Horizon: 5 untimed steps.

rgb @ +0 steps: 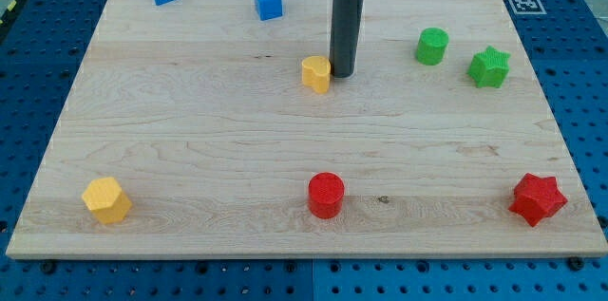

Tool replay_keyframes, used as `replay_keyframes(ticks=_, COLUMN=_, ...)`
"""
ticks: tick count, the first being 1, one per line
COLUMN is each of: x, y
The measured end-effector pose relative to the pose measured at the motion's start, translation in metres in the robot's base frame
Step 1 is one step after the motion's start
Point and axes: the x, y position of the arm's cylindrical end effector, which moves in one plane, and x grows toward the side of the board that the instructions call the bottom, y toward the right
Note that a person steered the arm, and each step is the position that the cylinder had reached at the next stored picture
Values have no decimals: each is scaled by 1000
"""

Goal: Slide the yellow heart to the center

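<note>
Touching yellow heart (316, 73) from the view's right with my tip (341, 75), upper-middle of wooden bench (190, 130). No jaws on this rod. Blue blocks top left, green ones right.

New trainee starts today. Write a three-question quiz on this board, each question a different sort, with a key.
1. True or false: my tip stands just to the view's right of the yellow heart.
2. How many green blocks lie on the board?
3. Which block sits nearest the view's bottom right corner? A) red cylinder B) red star C) yellow hexagon

Key: 1 true; 2 two, the green cylinder and the green star; 3 B.
</note>
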Motion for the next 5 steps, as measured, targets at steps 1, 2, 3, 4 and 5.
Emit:
replay_keyframes(ticks=1, x=1, y=-9)
replay_keyframes(ticks=2, x=2, y=-20)
replay_keyframes(ticks=3, x=5, y=-33)
replay_keyframes(ticks=4, x=11, y=-40)
replay_keyframes(ticks=5, x=35, y=-40)
